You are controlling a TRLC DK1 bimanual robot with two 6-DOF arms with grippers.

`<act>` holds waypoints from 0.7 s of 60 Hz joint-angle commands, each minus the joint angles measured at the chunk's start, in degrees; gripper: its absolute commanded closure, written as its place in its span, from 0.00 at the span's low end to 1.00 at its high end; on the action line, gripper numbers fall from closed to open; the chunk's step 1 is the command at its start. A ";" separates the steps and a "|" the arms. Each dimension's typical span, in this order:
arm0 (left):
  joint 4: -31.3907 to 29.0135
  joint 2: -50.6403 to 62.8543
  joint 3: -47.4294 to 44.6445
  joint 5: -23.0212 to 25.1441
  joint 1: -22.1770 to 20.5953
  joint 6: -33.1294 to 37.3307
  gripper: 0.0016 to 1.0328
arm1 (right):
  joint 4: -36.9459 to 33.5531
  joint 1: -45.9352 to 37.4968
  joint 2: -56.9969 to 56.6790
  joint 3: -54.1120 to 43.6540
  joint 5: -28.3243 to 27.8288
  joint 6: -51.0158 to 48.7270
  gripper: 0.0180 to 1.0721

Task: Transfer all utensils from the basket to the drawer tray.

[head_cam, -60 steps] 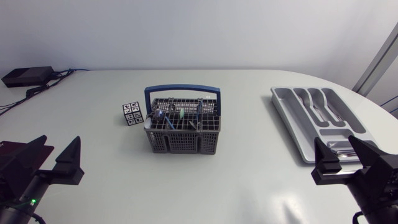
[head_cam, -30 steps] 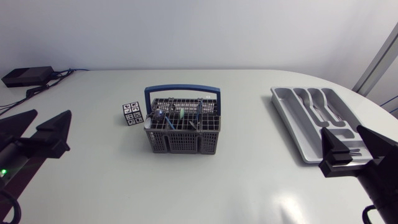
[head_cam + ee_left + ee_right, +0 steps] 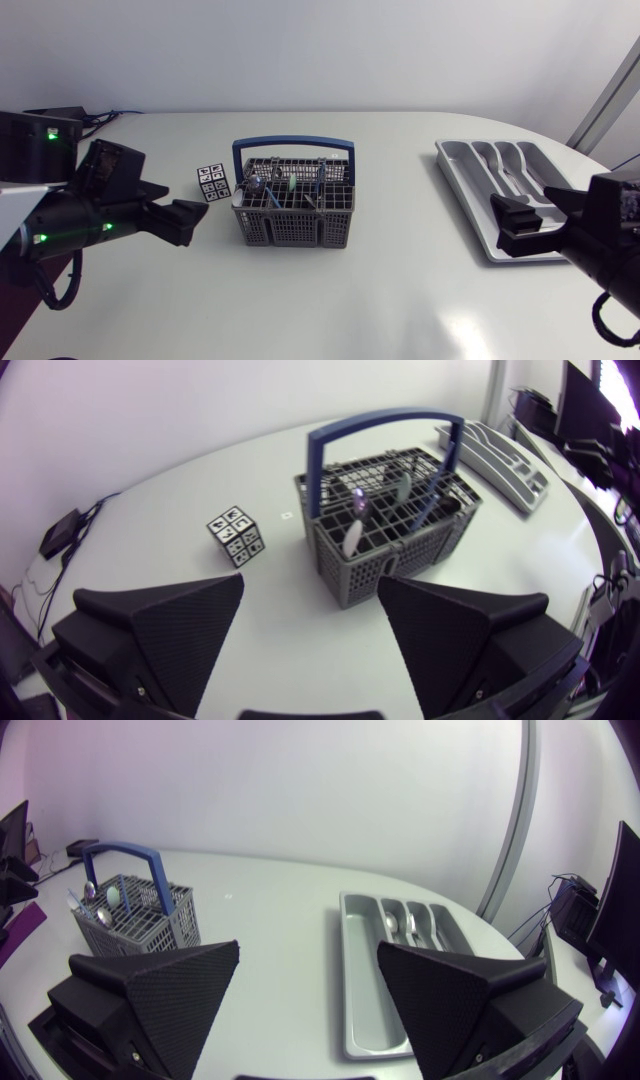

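A grey wire basket (image 3: pixel 295 205) with a blue handle stands mid-table, with several utensils (image 3: pixel 352 525) upright in it. The grey drawer tray (image 3: pixel 478 188) lies at the right and has a few spoons (image 3: pixel 400 925) in its compartments. My left gripper (image 3: pixel 175 212) hovers left of the basket, open and empty. In the left wrist view the basket (image 3: pixel 400 535) is ahead of its spread fingers (image 3: pixel 165 625). My right gripper (image 3: pixel 535 212) is over the tray's near end, open and empty. In the right wrist view the tray (image 3: pixel 360 985) lies ahead, between its fingers (image 3: pixel 160 985).
A small cube (image 3: pixel 211 183) with black-and-white markers sits just left of the basket, also seen as the cube (image 3: pixel 237 536) ahead of my left gripper. A black box with cables (image 3: pixel 45 120) rests at the far left corner. Bare table lies between basket and tray.
Both arms have come up from the near edge and swung inward: the left gripper toward the basket, the right gripper toward the tray. Both stayed open.
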 commanded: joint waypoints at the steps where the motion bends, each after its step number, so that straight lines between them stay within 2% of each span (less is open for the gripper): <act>1: 0.97 2.64 1.66 4.09 -0.41 4.80 0.10 | -4.64 1.18 6.63 5.69 0.59 0.90 0.05; 3: 1.59 3.61 1.66 6.90 -0.50 6.12 0.10 | -6.57 1.36 9.17 7.54 0.06 0.19 0.05; 9: 3.08 5.46 1.22 11.03 -1.20 9.11 0.10 | -10.44 2.32 13.30 10.70 -2.93 -5.69 0.05; 15: 6.33 5.72 -0.09 12.88 -1.99 10.51 0.10 | -13.60 3.38 15.41 12.11 -9.17 -11.93 0.05; 22: 12.22 5.63 -2.82 13.58 -4.45 11.83 0.11 | -13.43 3.64 16.56 12.02 -14.97 -15.01 0.05; 27: 16.27 6.42 -4.49 15.08 -6.03 13.59 0.22 | -11.85 3.55 17.96 12.37 -16.81 -14.92 0.05; 31: 19.78 7.74 -5.10 15.43 -6.83 13.68 0.26 | -11.67 3.64 19.90 12.90 -17.52 -14.84 0.05; 34: 21.54 9.32 -4.93 15.51 -6.91 13.68 0.28 | -11.67 3.64 20.95 13.08 -18.57 -14.92 0.05; 39: 25.67 13.10 -4.49 16.75 -6.65 13.76 0.42 | -10.70 4.26 22.27 12.72 -18.84 -14.92 0.05; 42: 27.87 15.04 -4.49 18.15 -6.30 13.85 0.44 | -10.09 4.61 22.71 12.55 -18.84 -15.01 0.05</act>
